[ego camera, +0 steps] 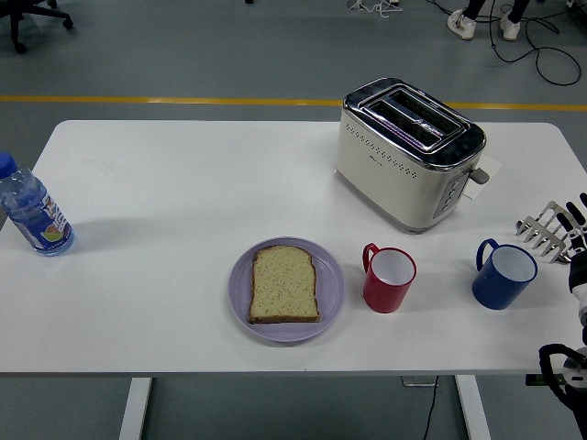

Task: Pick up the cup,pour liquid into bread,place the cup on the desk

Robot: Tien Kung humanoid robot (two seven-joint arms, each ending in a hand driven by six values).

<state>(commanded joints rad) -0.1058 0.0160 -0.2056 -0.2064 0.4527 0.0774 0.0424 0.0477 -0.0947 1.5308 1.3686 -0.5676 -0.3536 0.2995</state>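
Note:
A red cup (390, 279) stands upright on the white table (183, 183), its handle at the upper left. Just left of it a slice of bread (285, 284) lies flat on a lilac plate (240, 295). A blue cup (503, 273) stands further right, handle to the left. My right hand (578, 229) only shows at the picture's right edge, beyond the blue cup and apart from it. Its black fingers (572, 213) are stretched out and hold nothing. The left arm is out of view.
A cream and chrome toaster (409, 151) stands behind the cups. A small metal toast rack (543, 231) sits right next to my right hand. A water bottle (33, 211) stands at the far left edge.

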